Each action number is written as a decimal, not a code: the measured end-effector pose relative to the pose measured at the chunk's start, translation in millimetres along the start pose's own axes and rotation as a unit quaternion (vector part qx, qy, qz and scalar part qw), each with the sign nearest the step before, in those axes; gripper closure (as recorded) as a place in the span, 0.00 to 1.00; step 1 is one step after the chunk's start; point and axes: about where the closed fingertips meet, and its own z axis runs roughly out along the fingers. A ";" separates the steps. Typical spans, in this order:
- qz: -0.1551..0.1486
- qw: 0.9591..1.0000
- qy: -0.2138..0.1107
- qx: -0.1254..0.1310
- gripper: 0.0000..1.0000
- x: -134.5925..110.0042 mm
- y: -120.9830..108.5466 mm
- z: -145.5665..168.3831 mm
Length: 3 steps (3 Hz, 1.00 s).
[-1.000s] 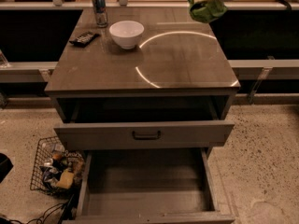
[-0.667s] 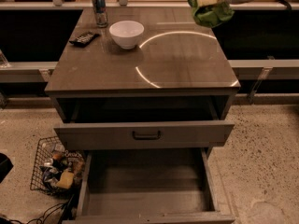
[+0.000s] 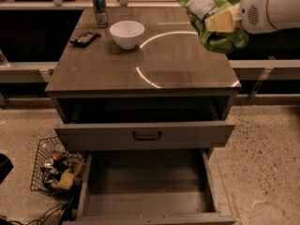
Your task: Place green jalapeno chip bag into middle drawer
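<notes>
bag in the air, drawer waiting

camera view: we see the gripper (image 3: 221,21) at the top right, above the right rear corner of the cabinet top (image 3: 168,64), its pale fingers (image 3: 227,18) clamped on the green jalapeno chip bag (image 3: 213,41). the bag hangs crumpled under the white wrist, clear of the surface, with its white label patch turned up.

we judge the pick done and the carry under way. the middle drawer (image 3: 145,186) stands pulled out at the bottom of the frame, its bare floor free to receive the bag. what is left is to bring the bag forward and down past the drawer with the black handle (image 3: 146,135), which juts out above it, and let go.

on the glossy brown top stand a white bowl (image 3: 127,33), a can (image 3: 99,7) and a flat black object (image 3: 85,38), all at the rear left, well apart from the bag. a wire basket (image 3: 55,168) of clutter sits on the speckled floor (image 3: 262,144) to the left of the open drawer.
</notes>
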 end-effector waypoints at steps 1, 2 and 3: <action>-0.032 0.999 0.001 -0.033 1.00 27.4 19.6 -13.8; -0.098 0.991 0.002 -0.088 1.00 50.8 33.9 -17.8; -0.114 0.990 -0.001 -0.086 1.00 47.5 35.2 -17.0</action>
